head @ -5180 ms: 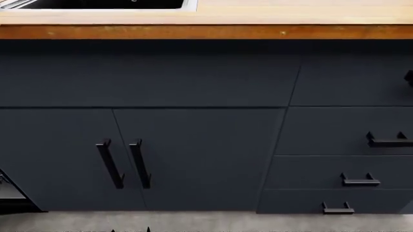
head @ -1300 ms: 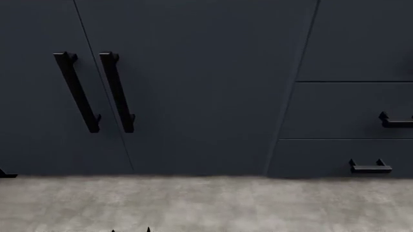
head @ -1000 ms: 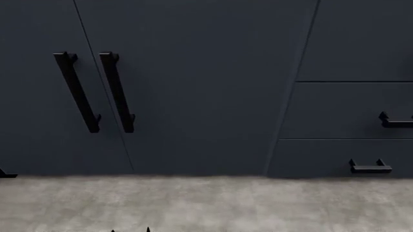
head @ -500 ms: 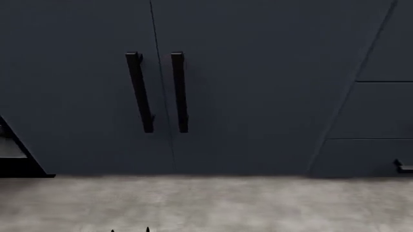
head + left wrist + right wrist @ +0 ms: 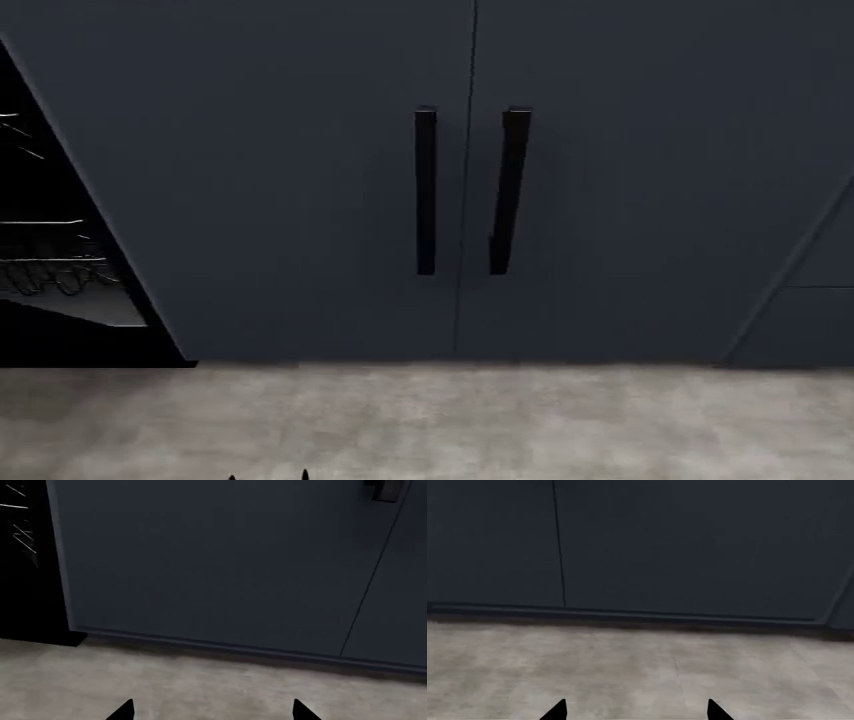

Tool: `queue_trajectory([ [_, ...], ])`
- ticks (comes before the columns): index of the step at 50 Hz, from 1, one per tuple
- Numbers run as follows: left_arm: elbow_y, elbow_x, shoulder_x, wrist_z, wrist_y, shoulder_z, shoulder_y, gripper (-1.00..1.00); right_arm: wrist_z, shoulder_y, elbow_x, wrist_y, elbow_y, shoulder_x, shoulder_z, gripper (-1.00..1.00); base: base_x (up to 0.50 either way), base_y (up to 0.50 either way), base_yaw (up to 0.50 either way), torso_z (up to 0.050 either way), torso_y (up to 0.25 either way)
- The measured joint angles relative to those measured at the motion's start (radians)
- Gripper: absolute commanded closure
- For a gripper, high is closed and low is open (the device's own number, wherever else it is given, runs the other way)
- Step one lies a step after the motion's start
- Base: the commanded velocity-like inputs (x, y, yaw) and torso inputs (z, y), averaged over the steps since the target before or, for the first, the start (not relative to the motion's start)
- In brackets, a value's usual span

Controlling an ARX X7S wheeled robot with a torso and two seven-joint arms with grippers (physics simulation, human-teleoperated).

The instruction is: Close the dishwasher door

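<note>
Your head camera looks forward and down, close to two navy cabinet doors (image 5: 334,180) with long black bar handles (image 5: 424,190); grey speckled floor (image 5: 427,420) fills 6 o'clock, and the black wire-racked dishwasher cavity (image 5: 47,260) sits at 9 o'clock. Your left wrist camera hangs low over the same floor (image 5: 200,680), facing the navy doors (image 5: 213,565), with the cavity (image 5: 27,560) at its edge. Your right wrist camera, equally low, faces navy fronts (image 5: 680,545) and floor (image 5: 640,670) too.

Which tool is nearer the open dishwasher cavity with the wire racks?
Left. The left tool hangs over the floor with the dishwasher cavity in its view; the right tool sees only navy cabinet doors and floor.
</note>
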Motion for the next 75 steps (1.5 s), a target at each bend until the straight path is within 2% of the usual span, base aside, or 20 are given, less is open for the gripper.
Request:
queue_trajectory([
  [75, 0.003, -0.003, 0.000, 0.002, 0.000, 0.001, 0.001, -1.00, 0.012, -0.001, 0.000, 0.000, 0.000, 0.000, -0.012, -1.00, 0.00, 0.50, 0.00, 0.000, 0.000],
])
